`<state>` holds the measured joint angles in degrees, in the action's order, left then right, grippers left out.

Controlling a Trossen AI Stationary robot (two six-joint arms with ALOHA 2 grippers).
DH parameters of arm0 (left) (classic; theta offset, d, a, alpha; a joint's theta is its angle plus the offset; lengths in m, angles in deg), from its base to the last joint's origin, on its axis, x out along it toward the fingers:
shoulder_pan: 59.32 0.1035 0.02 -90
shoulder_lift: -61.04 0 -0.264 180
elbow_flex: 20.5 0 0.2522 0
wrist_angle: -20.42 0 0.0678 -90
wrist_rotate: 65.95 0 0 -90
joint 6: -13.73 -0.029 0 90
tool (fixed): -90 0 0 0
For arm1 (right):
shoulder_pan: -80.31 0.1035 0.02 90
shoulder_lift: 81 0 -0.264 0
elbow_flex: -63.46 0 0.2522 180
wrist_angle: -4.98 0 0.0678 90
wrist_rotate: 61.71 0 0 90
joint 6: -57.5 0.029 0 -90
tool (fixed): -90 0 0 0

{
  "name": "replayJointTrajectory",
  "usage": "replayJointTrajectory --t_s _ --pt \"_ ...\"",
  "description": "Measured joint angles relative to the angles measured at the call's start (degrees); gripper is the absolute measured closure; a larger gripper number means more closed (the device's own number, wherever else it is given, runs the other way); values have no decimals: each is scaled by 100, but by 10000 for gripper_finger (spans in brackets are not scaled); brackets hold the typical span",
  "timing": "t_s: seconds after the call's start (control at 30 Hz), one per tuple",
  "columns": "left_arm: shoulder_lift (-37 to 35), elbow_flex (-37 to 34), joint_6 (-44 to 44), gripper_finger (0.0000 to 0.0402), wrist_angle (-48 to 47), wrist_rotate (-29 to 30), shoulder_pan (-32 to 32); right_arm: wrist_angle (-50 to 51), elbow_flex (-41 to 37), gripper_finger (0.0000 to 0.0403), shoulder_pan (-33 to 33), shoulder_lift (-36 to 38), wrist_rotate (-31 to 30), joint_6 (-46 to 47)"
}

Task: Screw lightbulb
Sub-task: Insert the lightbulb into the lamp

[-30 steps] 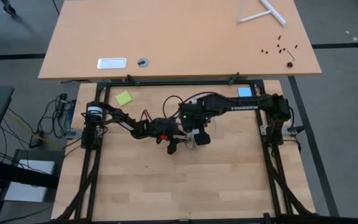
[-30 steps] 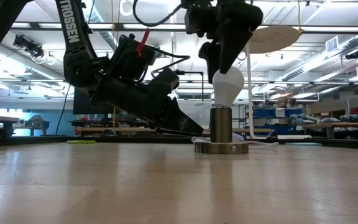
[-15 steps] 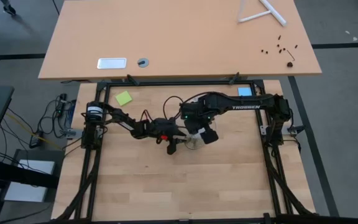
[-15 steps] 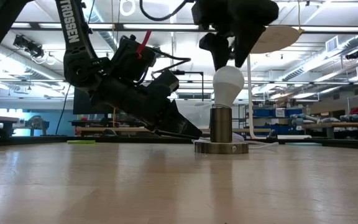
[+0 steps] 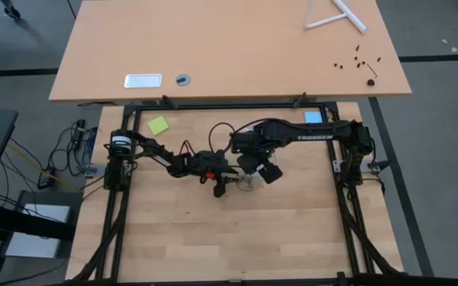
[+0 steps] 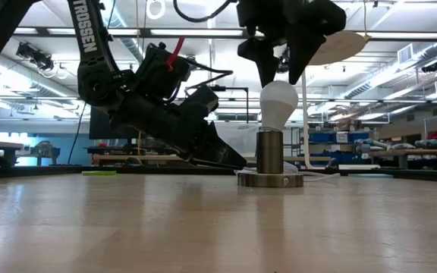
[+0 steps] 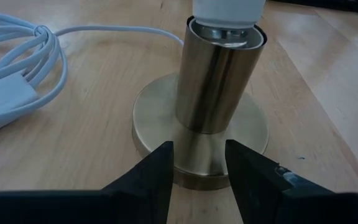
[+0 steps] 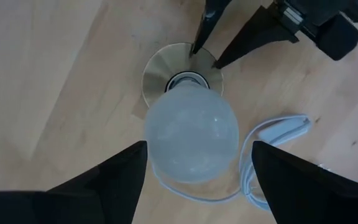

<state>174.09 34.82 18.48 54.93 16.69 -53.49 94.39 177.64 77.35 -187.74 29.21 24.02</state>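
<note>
The white lightbulb (image 6: 279, 102) stands upright with its screw end down in the brass tube of the socket (image 6: 270, 155), whose round base disc (image 7: 160, 121) lies flat on the table. My right gripper (image 6: 279, 77) hangs open just above the lightbulb (image 8: 191, 134), pointing straight down, one finger on either side of the dome and clear of the glass. My left gripper (image 7: 197, 149) comes in slanting from the table's left, fingers apart, at the foot of the tube. The socket's white cord (image 7: 17, 81) lies coiled beside the base. My left gripper has both fingertips (image 7: 162, 155) on the top of the base disc, at the part of its rim (image 8: 194, 55) nearest that arm, just short of the tube. The fingers slant down from the table's left and stay apart. The disc lies flat on the table.
A green note (image 5: 158, 125) and a blue card (image 5: 313, 117) lie near the far edge of the work table. A black frame (image 5: 126, 199) borders it. Behind stands a second table (image 5: 229, 48) with small parts at its right.
My right gripper has risen a little, from around the lightbulb's dome to just above it, and has rolled about its upright axis. The lightbulb and socket have kept their place.
</note>
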Motion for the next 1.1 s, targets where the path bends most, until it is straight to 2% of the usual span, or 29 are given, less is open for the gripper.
replayJointTrajectory --t_s 0.13,0.43,0.8,1.1 --pt "0 0 0 250 -4 0 0 -58 -238 102 42 0 -3 -21" --pt "0 0 0 250 -2 0 0 -253 -251 93 103 0 -84 231" --pt "0 0 0 250 -4 0 0 -294 -249 140 -62 0 250 827" --pt "0 0 0 250 -9 0 0 -115 -168 135 -101 0 363 1108"
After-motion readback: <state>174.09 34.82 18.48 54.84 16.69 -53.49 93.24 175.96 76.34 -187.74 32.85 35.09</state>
